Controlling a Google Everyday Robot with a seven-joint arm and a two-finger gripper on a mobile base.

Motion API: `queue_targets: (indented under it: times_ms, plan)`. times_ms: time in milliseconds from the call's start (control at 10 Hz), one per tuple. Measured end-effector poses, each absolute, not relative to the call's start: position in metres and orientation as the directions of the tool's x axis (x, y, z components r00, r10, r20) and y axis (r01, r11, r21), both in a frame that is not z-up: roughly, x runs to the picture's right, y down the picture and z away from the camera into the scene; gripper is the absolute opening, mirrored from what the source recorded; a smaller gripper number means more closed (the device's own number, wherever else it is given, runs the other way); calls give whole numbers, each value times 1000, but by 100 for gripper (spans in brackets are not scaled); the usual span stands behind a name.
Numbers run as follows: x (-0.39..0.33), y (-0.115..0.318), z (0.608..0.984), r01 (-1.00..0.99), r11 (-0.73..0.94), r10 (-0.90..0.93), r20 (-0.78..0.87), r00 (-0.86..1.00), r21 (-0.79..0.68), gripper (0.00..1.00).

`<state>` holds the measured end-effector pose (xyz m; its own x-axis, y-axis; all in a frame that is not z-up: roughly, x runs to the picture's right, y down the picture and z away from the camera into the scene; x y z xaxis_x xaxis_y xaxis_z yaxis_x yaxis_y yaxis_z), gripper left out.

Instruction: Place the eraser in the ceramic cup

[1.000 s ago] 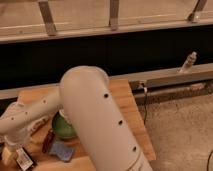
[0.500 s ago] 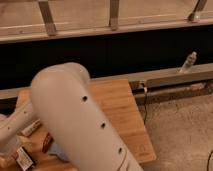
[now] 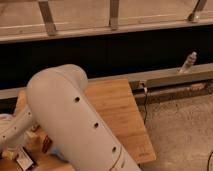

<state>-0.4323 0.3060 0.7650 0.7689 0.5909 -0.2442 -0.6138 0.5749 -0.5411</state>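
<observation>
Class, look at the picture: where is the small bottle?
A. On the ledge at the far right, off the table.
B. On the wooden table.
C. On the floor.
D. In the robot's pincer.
A: the bottle sits on the ledge to the right of the table, while the pincer is low at the left edge, past the white arm.

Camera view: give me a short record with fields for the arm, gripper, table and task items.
arm: white arm fills the lower left foreground, covering much of the table
gripper: gripper low at the left edge, past the forearm, over small clutter
table: wooden table before a dark wall
eraser, ceramic cup: cannot be picked out; the arm hides that corner
other: small bottle on the ledge, upper right
</observation>
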Motion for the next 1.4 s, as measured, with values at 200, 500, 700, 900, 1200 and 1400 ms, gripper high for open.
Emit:
queue_targets:
  times_ms: [200, 500, 700, 900, 1200, 1400]
  plan:
    - [-428, 305, 773, -621, 551, 603, -248, 758, -558, 71]
    - [-424, 302, 772, -627, 552, 603, -256, 756, -549, 40]
    - [-424, 297, 769, -631, 547, 609, -256, 751, -550, 20]
    - [-422, 295, 766, -630, 548, 607, -257, 752, -550, 2]
    - [-419, 296, 763, -627, 552, 601, -260, 756, -550, 0]
    - [-420, 296, 754, -624, 530, 619, -240, 748, -574, 0]
